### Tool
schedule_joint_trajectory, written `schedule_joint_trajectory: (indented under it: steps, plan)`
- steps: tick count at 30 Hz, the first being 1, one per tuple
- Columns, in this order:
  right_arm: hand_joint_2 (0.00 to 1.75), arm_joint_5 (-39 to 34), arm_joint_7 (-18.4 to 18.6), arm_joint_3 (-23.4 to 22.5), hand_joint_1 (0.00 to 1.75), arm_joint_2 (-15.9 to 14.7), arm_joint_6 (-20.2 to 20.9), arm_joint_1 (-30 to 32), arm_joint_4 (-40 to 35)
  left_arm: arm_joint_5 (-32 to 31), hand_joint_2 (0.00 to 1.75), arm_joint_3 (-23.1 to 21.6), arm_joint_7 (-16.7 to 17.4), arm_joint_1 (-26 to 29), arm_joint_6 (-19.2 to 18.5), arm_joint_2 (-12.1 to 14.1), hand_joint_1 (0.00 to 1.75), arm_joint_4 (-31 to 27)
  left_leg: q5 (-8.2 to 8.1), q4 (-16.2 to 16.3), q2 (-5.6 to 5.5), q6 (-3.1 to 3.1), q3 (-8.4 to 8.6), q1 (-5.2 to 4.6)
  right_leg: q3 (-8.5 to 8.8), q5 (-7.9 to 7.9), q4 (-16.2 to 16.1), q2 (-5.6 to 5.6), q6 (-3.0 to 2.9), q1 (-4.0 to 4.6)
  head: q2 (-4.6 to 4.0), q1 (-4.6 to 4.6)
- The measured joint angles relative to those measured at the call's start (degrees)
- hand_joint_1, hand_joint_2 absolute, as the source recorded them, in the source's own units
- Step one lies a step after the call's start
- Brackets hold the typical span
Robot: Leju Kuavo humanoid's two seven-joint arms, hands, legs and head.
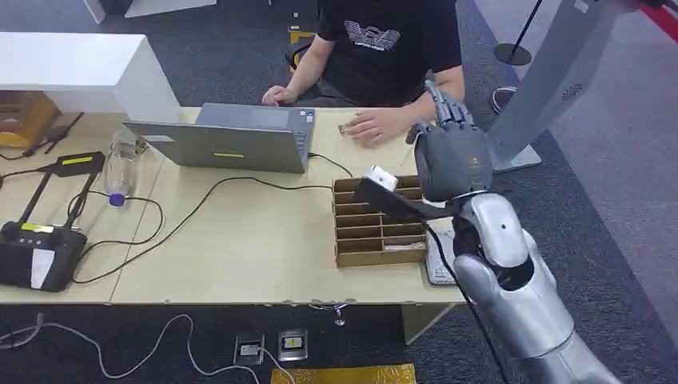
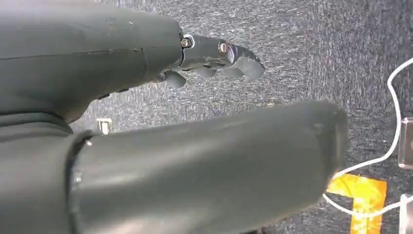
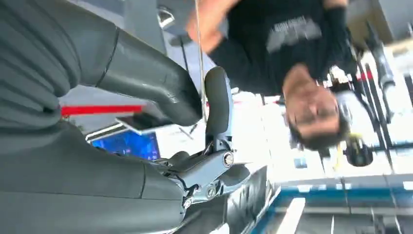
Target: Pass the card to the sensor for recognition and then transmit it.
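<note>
Head view: right robot hand [image 1: 452,156] hiding any card, grip unclear; left robot hand [image 2: 214,56] hanging empty, fingers apart, over grey carpet [image 2: 311,53]; desk [image 1: 240,240] crossing dark floor.

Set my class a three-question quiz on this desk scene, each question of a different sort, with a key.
1. True or false: the laptop on the table is folded shut.
2. Which thing on the table lies closest to the raised right hand?
A) the cardboard divider tray
B) the plastic bottle
C) the black device at the far end of the table
3. In the left wrist view, what surface is beyond the left hand?

Key:
1. False: its lid is up.
2. A
3. Grey carpet, with a white cable and yellow tape on it.
</note>
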Motion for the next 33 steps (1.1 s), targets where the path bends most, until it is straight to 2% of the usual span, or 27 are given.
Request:
schedule_joint_trajectory:
  steps: [12, 16, 20, 25, 33]
  plan:
    - [1.75, 0.39, -1.27, -2.95, 1.75, 1.13, -1.35, -0.87, -3.36, -0.85, 0.00, -1.16, 0.00, -0.02, -0.33, -0.02, 0.00, 0.00, -0.01, 0.00, 0.01, 0.00, 0.00, 0.01, -0.01, 0.00, -0.01, 0.01, 0.00, 0.00, 0.00, 0.00]
    - [1.75, 1.88, -2.97, -3.63, 1.75, 1.29, -3.80, -1.88, -1.24, -1.11, 0.00, -1.57, 0.00, -0.04, -0.61, -0.02, 0.00, 0.00, -0.01, -0.01, 0.01, 0.00, -0.02, 0.01, -0.01, -0.01, 0.00, 0.01, -0.01, 0.00, 0.00, -0.02]
    - [1.75, 3.70, -5.07, -3.63, 1.75, 1.31, -7.83, -5.63, 6.88, -1.53, 0.00, -1.90, 0.00, -0.21, -0.85, -0.11, 0.00, 0.00, 0.00, -0.01, 0.00, 0.00, -0.06, 0.01, 0.00, 0.00, 0.01, 0.00, 0.00, 0.00, 0.00, 0.00]
    - [1.75, 5.73, -8.11, -3.01, 1.75, 2.16, -14.68, -14.99, 24.32, -1.60, 0.00, -2.73, 0.22, -0.32, -1.03, -0.11, 0.00, 0.00, 0.05, 0.00, -0.15, 0.01, -0.09, 0.01, 0.01, 0.01, 0.03, -0.11, 0.00, 0.00, 0.00, 0.00]
    - [1.75, 5.75, -8.94, -1.72, 1.75, 4.46, -19.72, -23.10, 45.63, -1.70, 0.00, -3.17, 0.46, -0.34, -1.22, -0.04, 0.00, 0.00, 0.05, 0.00, -0.19, 0.00, -0.13, 0.05, -0.04, -0.02, 0.04, -0.15, -0.04, 0.04, 0.00, 0.00]
